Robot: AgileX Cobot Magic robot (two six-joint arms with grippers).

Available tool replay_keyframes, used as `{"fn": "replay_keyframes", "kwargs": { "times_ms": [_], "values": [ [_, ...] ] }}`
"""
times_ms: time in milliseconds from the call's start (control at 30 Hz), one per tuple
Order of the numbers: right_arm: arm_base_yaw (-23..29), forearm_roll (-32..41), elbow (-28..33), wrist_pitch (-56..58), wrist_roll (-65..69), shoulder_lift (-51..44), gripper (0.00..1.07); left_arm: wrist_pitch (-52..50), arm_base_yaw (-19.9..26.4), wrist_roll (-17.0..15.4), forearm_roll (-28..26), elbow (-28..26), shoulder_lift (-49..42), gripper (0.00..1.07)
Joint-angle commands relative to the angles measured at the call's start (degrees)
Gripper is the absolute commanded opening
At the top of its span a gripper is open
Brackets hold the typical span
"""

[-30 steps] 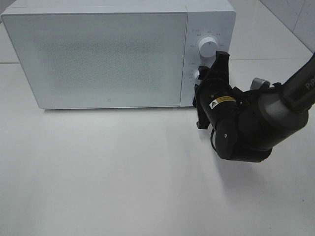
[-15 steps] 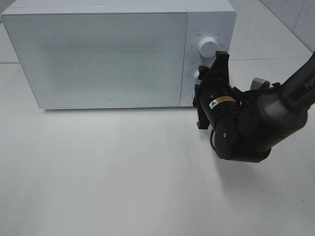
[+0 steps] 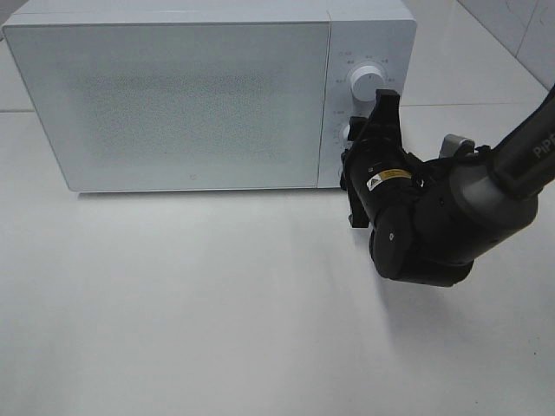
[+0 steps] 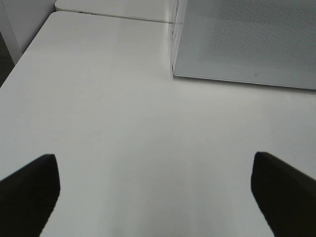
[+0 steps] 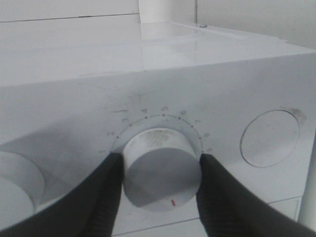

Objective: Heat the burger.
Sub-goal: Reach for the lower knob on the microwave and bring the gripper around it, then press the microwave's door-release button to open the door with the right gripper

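The burger is out of view. A white microwave [image 3: 173, 95] stands at the back of the table with its door closed. My right gripper [image 3: 355, 139] reaches onto the control panel and is shut on the lower knob [image 5: 160, 168], one black finger [image 5: 106, 192] pressed against each side. That knob's red mark points down toward the camera, and a numbered scale arcs above it. My left gripper [image 4: 158, 197] is open over bare table in front of the microwave's left corner [image 4: 174, 74], holding nothing. It does not show in the exterior high view.
An upper knob [image 3: 366, 81] sits above the gripped one, and a round button [image 5: 270, 138] lies beside it on the panel. The white table [image 3: 217, 303] stretches in front of the microwave. The right arm's bulky black wrist [image 3: 434, 225] hangs over the table's right side.
The right wrist is still on the lower knob. The microwave door stays closed.
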Motion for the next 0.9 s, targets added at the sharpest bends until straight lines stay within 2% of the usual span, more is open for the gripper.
{"fn": "replay_keyframes", "kwargs": {
  "times_ms": [33,100,133,167,333,467,667,733,767,833,900],
  "values": [
    [-0.2,-3.2,-2.0,-13.1,-1.3,-0.6,0.51,-0.8,0.1,-0.3,-0.1,0.3,-0.5,0.98],
    [-0.2,-3.2,-1.8,-12.7,-2.1,-0.6,0.61,-0.8,0.1,-0.3,-0.1,0.3,-0.5,0.98],
    [-0.2,-3.2,-1.8,-12.7,-2.1,-0.6,0.61,-0.8,0.1,-0.3,-0.1,0.3,-0.5,0.98],
    [-0.2,-3.2,-1.8,-12.0,-2.2,-0.6,0.68,-0.8,0.1,-0.3,-0.1,0.3,-0.5,0.98],
    [-0.1,-4.3,-1.8,-8.8,-2.5,-0.6,0.77,-0.8,0.1,-0.3,-0.1,0.3,-0.5,0.98],
    [-0.1,-6.4,-1.7,-6.2,-3.7,-1.3,0.76,-0.8,0.1,-0.3,-0.1,0.3,-0.5,0.98],
    [-0.1,-9.7,0.6,2.1,-12.7,-6.1,0.76,-0.8,0.1,-0.3,-0.1,0.3,-0.5,0.98],
    [-0.1,-11.6,2.3,9.5,-19.0,-9.1,0.76,-0.8,0.1,-0.3,-0.1,0.3,-0.5,0.98],
    [-0.1,-11.6,2.3,9.5,-19.0,-9.1,0.76,-0.8,0.1,-0.3,-0.1,0.3,-0.5,0.98],
    [-0.1,-14.1,3.0,24.5,-29.2,-13.8,0.76,-0.8,0.1,-0.3,-0.1,0.3,-0.5,0.98],
    [-0.1,-14.4,3.0,28.1,-31.8,-14.7,0.76,-0.8,0.1,-0.3,-0.1,0.3,-0.5,0.98]
  ]
}}
